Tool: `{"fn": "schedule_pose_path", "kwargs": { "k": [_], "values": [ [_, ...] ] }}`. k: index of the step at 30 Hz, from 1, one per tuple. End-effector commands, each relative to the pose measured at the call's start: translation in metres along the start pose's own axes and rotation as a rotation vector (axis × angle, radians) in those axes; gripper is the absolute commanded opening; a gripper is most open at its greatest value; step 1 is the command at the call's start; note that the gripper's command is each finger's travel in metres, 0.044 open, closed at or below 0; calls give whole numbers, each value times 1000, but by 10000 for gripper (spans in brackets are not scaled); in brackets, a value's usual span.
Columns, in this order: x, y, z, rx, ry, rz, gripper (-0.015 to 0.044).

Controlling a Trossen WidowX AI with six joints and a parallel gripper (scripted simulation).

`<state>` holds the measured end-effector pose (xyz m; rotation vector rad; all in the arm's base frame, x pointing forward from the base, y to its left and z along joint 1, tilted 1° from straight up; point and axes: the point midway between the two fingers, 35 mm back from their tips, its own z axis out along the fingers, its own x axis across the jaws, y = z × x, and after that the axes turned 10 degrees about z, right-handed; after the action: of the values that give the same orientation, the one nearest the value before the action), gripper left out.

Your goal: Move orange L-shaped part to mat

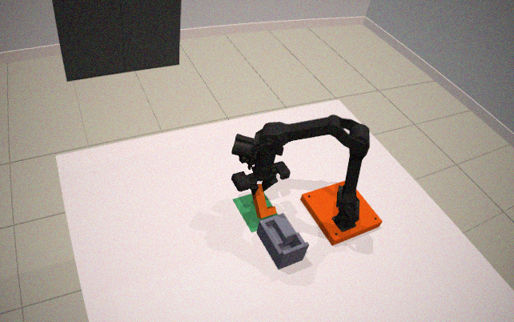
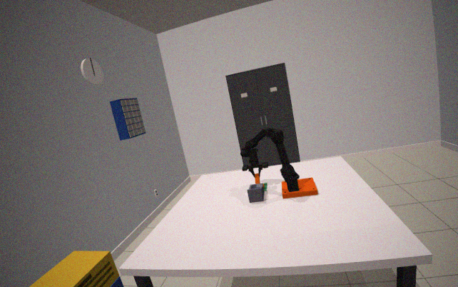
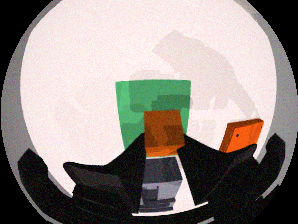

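Note:
The orange L-shaped part (image 1: 260,206) (image 2: 257,178) (image 3: 164,122) stands steeply on end, slightly tilted, with its L-shaped end down. My gripper (image 1: 259,189) (image 2: 257,175) (image 3: 160,136) is shut on its upper end, one finger on each side. The part's low end is over the tray-side end of the green mat (image 1: 241,203) (image 2: 265,186) (image 3: 150,89); whether it touches the mat is hard to tell. The grey tray (image 1: 271,247) (image 2: 256,195) (image 3: 163,169) stands right beside the mat, its L-shaped pocket empty.
The orange base plate (image 1: 320,203) (image 2: 303,193) (image 3: 241,136) of the arm is on the white table (image 1: 160,240) (image 2: 278,235), to the right of the tray and mat in the top and exterior views. The tray's raised wall is close to the part's low end.

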<state>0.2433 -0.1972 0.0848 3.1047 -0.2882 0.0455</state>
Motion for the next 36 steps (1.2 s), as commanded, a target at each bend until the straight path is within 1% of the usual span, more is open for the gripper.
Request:
{"fn": "schedule_pose_path", "kwargs": {
  "k": [1,6,9,11,14,16,36],
  "values": [
    [0,0,0,0,0,0,131],
    [0,0,-2,0,0,0,262],
    [2,1,-19,1,0,-1,341],
    [4,2,-40,1,1,-2,394],
    [2,1,-75,3,1,-4,400],
    [1,0,-88,3,1,-4,400],
    [2,2,-84,-4,7,0,400]
  ]
}}
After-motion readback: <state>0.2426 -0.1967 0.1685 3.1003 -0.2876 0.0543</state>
